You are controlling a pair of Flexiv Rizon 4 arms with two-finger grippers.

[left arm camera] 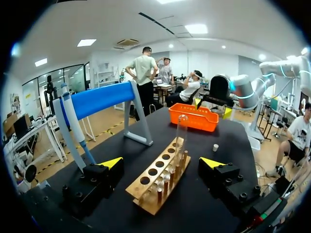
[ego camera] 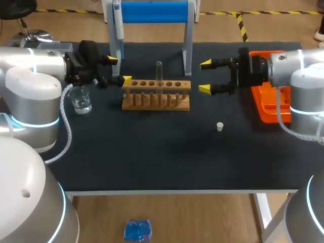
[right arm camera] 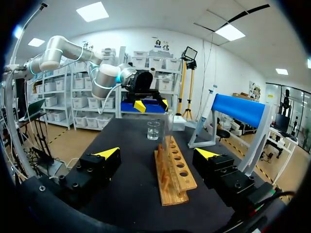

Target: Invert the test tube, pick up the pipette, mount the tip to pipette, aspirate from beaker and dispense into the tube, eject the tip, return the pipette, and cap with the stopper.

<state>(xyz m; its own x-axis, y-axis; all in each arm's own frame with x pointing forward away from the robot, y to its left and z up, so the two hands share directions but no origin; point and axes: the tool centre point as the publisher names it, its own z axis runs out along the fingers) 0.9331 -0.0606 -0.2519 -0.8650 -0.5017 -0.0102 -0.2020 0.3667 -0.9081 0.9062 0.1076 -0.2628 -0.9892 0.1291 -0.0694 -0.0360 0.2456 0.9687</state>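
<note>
Beaker (ego camera: 81,99): clear glass, on the desk (ego camera: 152,157) left of the wooden rack (ego camera: 156,94), near its end.
Left end effector (ego camera: 119,70): just off the rack's left end, yellow-tipped fingers spread wide, gripping nothing.
Pipette (ego camera: 117,25): hanging on the blue stand (ego camera: 154,11) behind the rack's left half.
Test tube (ego camera: 159,76): upside down on one of the rack's pegs, near its middle.
Right end effector (ego camera: 205,77): just off the rack's right end, fingers wide apart, empty.
Stopper (ego camera: 220,126): small and white, on the desk in front of the rack and to its right, apart from it.
Tray (ego camera: 268,104): orange, well right of the rack, partly under the right arm.
</note>
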